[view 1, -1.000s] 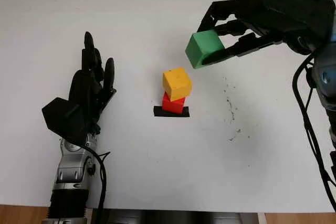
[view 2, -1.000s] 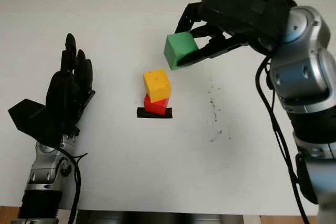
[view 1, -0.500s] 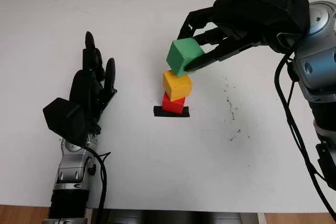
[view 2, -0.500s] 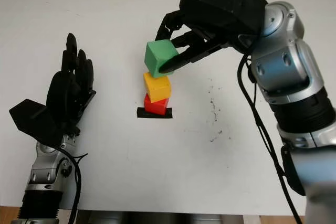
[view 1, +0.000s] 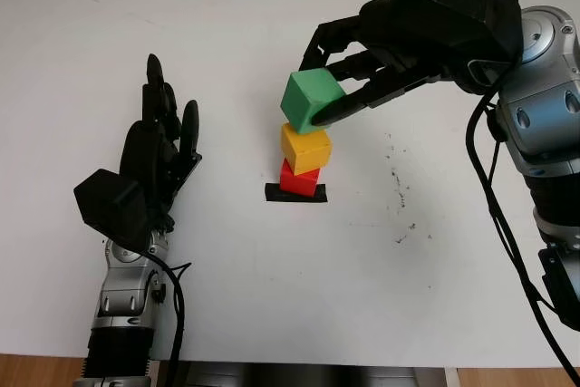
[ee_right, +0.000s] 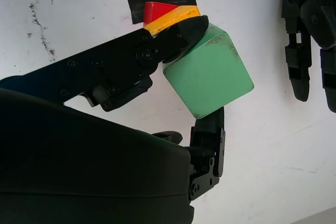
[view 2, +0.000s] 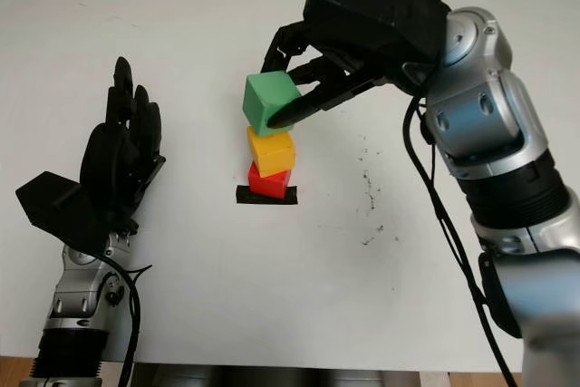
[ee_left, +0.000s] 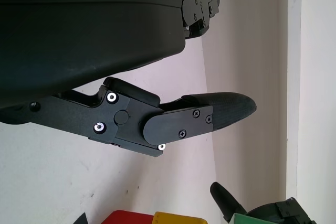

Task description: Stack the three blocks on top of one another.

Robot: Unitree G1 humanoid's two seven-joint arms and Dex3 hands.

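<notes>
Above the yellow block (view 1: 305,148), the green block (view 1: 311,97) is gripped, tilted, between the curled fingers (view 1: 362,101) of the right hand (view 1: 426,29). Whether its lower edge touches the yellow block cannot be told. The yellow block is stacked on the red block (view 1: 297,178), which is set on a black tape strip (view 1: 295,193) on the white table (view 1: 272,278). Well apart from the yellow block, on its left side, the left hand (view 1: 149,165) is held open above the table, gripping nothing.
</notes>
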